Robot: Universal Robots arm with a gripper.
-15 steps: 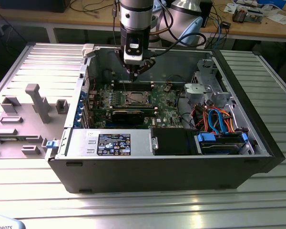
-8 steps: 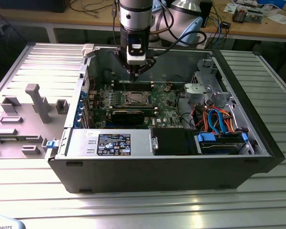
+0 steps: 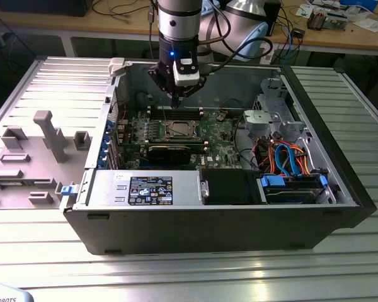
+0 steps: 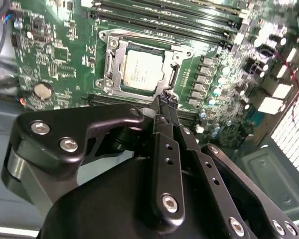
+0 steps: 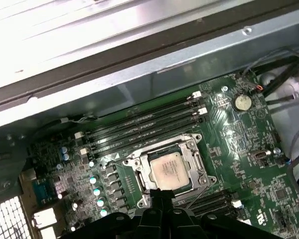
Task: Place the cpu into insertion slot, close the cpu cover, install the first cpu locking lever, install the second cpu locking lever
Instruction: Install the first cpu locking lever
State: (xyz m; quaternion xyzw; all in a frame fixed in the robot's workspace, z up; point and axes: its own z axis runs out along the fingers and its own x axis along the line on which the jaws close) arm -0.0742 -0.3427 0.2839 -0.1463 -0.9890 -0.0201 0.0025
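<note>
Cpu (image 4: 142,72) lies framed by the flat cpu cover (image 4: 114,69), just beyond the gripper (image 4: 165,102), whose fingers are pressed together, holding nothing.

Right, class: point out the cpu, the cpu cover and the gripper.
cpu (image 4: 141,72): second wrist view, middle of metal top.
cpu cover (image 4: 111,67): second wrist view, frame's side bar.
gripper (image 4: 166,101): second wrist view, between fingertips.

arm (image 3: 176,19) cropped, insertion slot (image 5: 132,163) edge hidden
</note>
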